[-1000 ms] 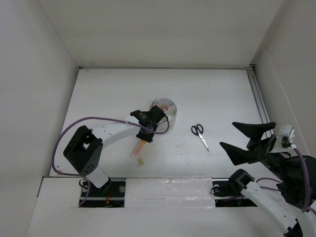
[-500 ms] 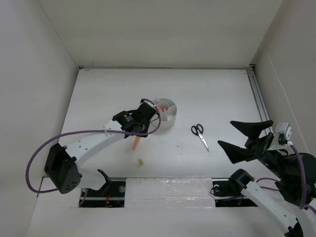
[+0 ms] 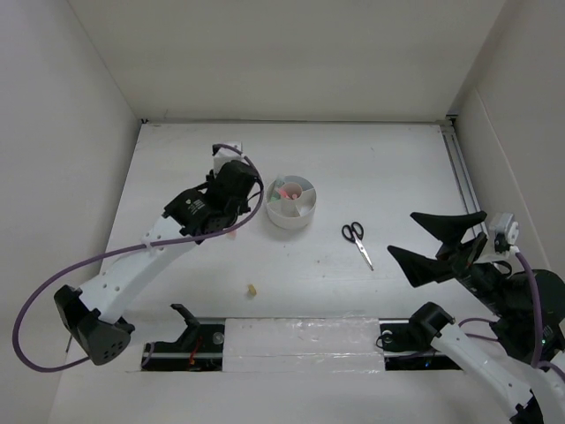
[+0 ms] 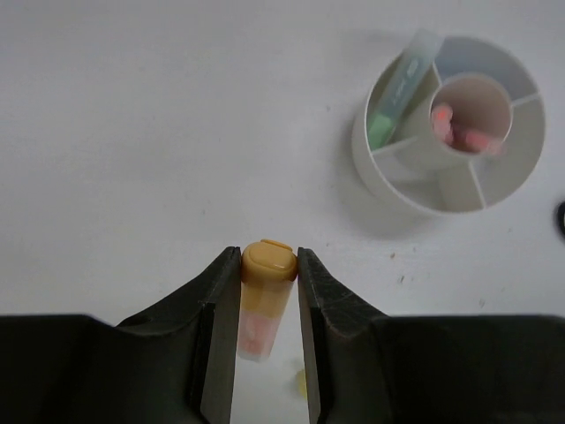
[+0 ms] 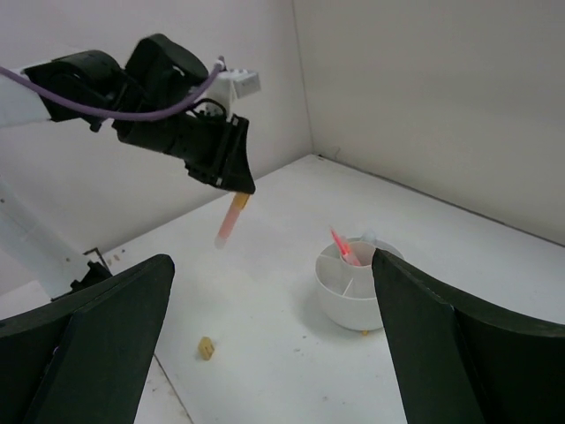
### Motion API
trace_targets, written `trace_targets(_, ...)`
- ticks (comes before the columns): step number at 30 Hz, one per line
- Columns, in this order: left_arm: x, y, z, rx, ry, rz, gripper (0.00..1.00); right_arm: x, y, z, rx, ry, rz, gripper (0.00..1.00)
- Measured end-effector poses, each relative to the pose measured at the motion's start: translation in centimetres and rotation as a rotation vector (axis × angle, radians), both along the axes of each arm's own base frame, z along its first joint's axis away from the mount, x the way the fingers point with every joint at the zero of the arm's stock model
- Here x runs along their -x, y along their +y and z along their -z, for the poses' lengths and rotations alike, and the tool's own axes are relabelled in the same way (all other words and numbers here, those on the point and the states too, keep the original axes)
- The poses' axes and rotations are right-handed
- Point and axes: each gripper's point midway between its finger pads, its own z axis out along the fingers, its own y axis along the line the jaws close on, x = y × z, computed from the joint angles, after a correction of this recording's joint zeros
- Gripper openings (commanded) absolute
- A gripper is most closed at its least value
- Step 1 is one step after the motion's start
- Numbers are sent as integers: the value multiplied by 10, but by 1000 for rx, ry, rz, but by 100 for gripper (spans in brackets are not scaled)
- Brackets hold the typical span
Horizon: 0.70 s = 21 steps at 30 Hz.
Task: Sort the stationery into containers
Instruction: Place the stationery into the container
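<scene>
- Item: orange highlighter (image 4: 267, 267), clamped at its cap end between the jaws of my left gripper (image 4: 269, 256). It hangs off the table, left of the organizer (image 3: 290, 219).
- Change: a second ago it hung at the organizer's near side. I have since swung it leftward.
- Reading: carried, not yet sorted. It needs bringing back over a compartment.
- Right gripper (image 3: 402, 237): jaws wide apart, empty, well right of the organizer.
- Outstanding: scissors (image 3: 357, 240), eraser bit (image 3: 252, 289).

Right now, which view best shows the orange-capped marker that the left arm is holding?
Left wrist: the orange-capped marker sits close and sharp, clamped between the jaws. Right wrist shows it small, hanging tilted below the left arm. Top external nearly hides it under that arm.
</scene>
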Motion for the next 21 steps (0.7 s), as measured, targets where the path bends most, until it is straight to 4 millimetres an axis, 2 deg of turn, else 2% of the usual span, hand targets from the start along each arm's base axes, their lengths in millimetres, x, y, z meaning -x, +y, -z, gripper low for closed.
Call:
trace_targets(4, -20, 5, -42, 73, -140, -108, 0, -7, 0, -1, 1, 19, 22, 100)
trace_targets(8, -41, 4, -67, 137, -263, -201, 0, -13, 2, -2, 7, 33, 35, 100)
trace_targets(16, -96, -21, -83, 199, -388, -272, 0, -20, 2, -2, 16, 60, 56, 100)
trace_targets(21, -133, -13, -76, 236, -400, -290, 0, -18, -2, -3, 12, 70, 66, 100)
